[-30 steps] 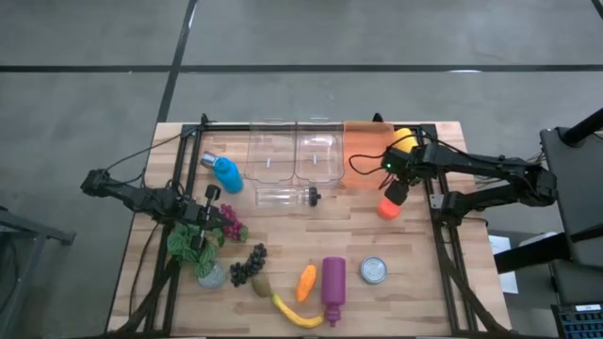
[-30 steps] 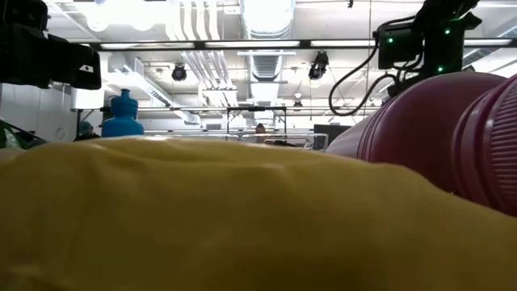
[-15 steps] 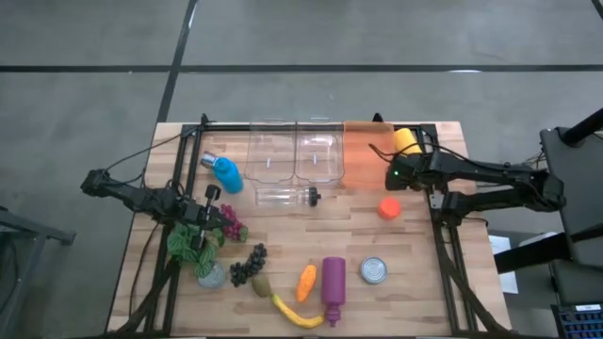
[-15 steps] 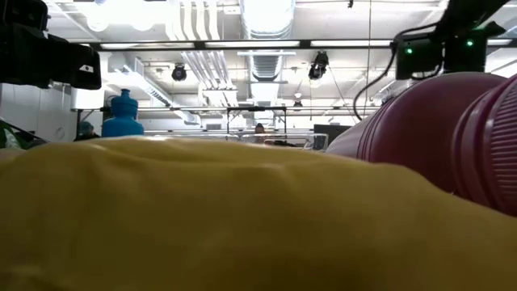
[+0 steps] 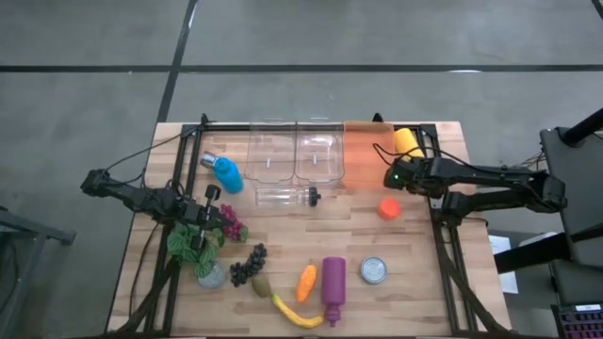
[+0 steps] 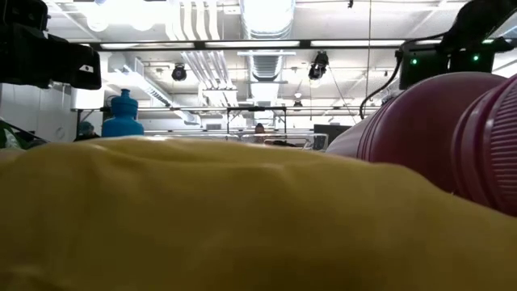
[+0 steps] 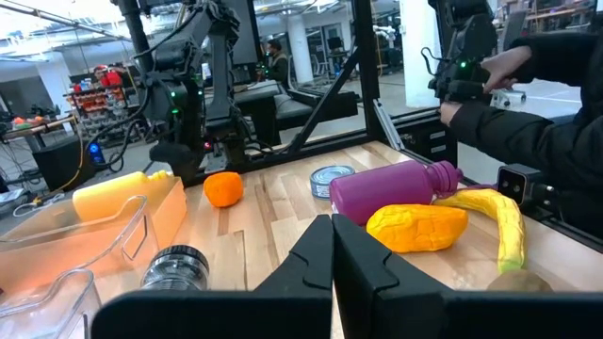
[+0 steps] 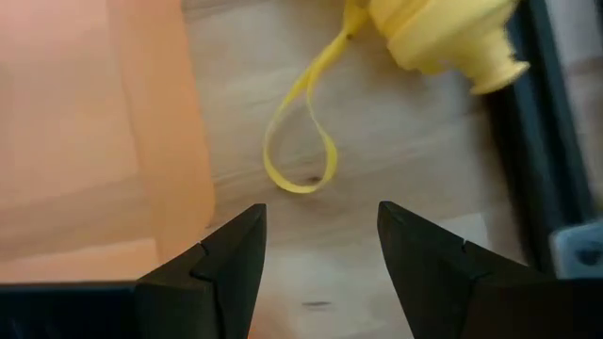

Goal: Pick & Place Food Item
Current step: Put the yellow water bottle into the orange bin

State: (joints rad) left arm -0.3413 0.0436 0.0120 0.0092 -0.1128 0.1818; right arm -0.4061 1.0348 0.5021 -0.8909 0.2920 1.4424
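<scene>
An orange round fruit [image 5: 388, 209] [image 7: 224, 188] rests on the wooden table [image 5: 415, 282] right of centre, touched by nothing. My right gripper [image 5: 396, 176] [image 8: 320, 264] hovers open just beyond the fruit on its far side, pointing steeply down at bare wood beside the orange bin [image 5: 363, 155] [image 8: 85, 122] and the yellow bottle's strap [image 8: 297, 141]. My left gripper [image 5: 203, 221] [image 7: 334, 254] waits shut and level at the table's left, holding nothing.
A yellow bottle [image 5: 406, 141] lies at the far right. Two clear bins [image 5: 292, 155], a clear jar [image 5: 283, 197] and a blue bottle [image 5: 224, 172] sit farther left. Grapes [image 5: 247, 266], carrot [image 5: 306, 282], banana [image 5: 297, 314], purple bottle [image 5: 334, 284] and can [image 5: 374, 271] line the near side. A person's arm [image 7: 528, 113] shows beyond the table.
My right gripper has come down lower beside the orange fruit and has rolled about its own pointing line. Its fingers have kept the same gap. The fruit lies where it was.
</scene>
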